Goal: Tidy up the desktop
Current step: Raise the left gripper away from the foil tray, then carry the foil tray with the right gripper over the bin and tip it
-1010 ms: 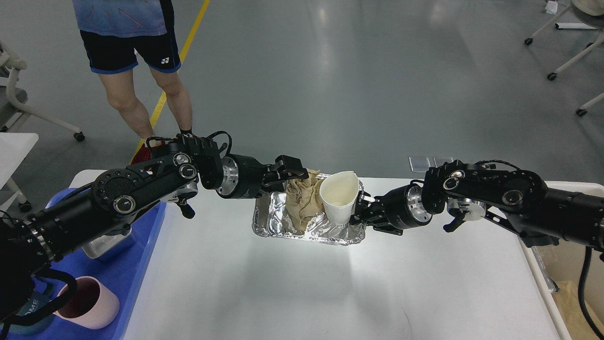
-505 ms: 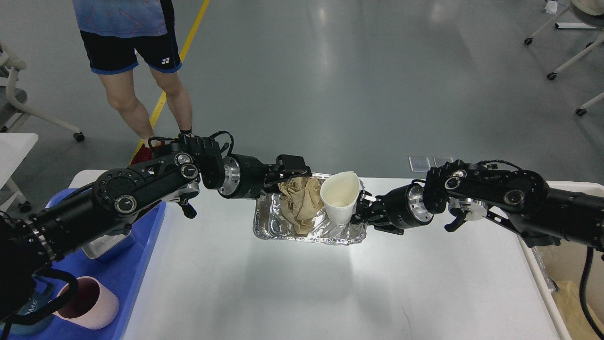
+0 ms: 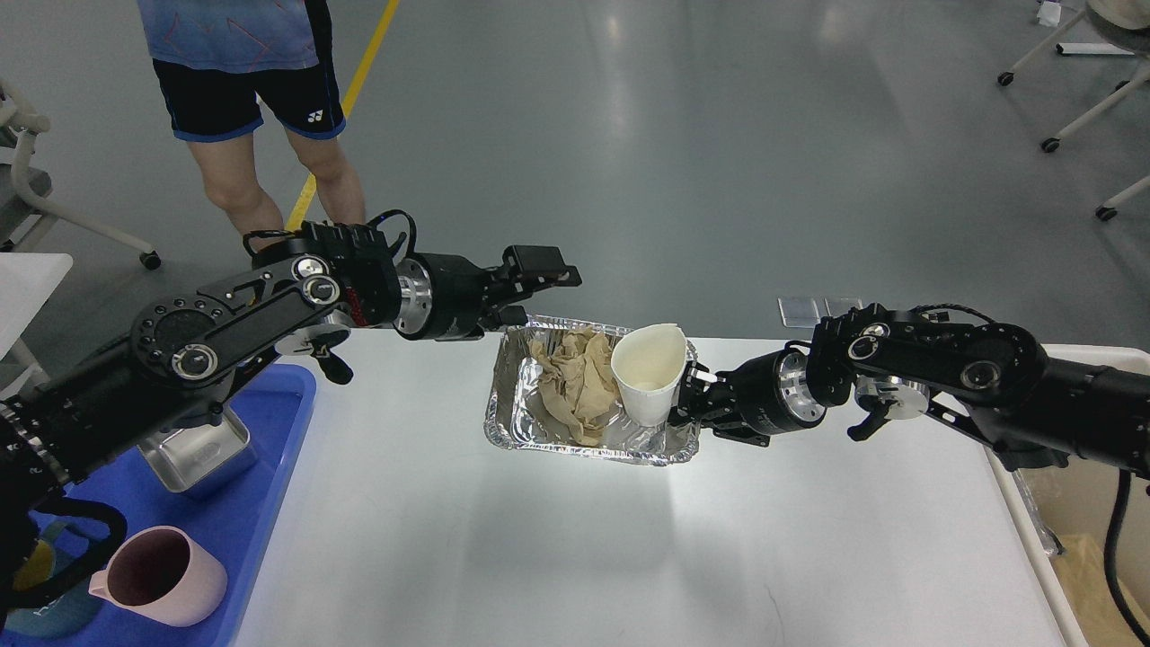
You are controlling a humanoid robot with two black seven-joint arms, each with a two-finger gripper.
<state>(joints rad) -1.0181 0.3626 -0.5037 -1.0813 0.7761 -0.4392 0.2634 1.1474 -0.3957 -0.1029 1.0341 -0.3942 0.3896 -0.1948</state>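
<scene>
A foil tray (image 3: pixel 588 442) is held up in the air over the white desktop's far middle. Crumpled brown paper (image 3: pixel 571 377) lies in the tray. A white paper cup (image 3: pixel 649 370) stands tilted at the tray's right end. My right gripper (image 3: pixel 685 395) comes in from the right and is shut on the cup's right side. My left gripper (image 3: pixel 537 289) is open and empty, raised above the tray's far left corner, clear of the paper.
A blue plastic tray (image 3: pixel 274 467) at the left edge holds a steel container (image 3: pixel 193 454) and a pink cup (image 3: pixel 162 575). A cream bin (image 3: pixel 1069 530) stands at the right edge. A person's legs (image 3: pixel 260 171) are beyond the table's far left.
My left gripper opened a little wider and drew back up and to the left. The right gripper has stayed on the cup.
</scene>
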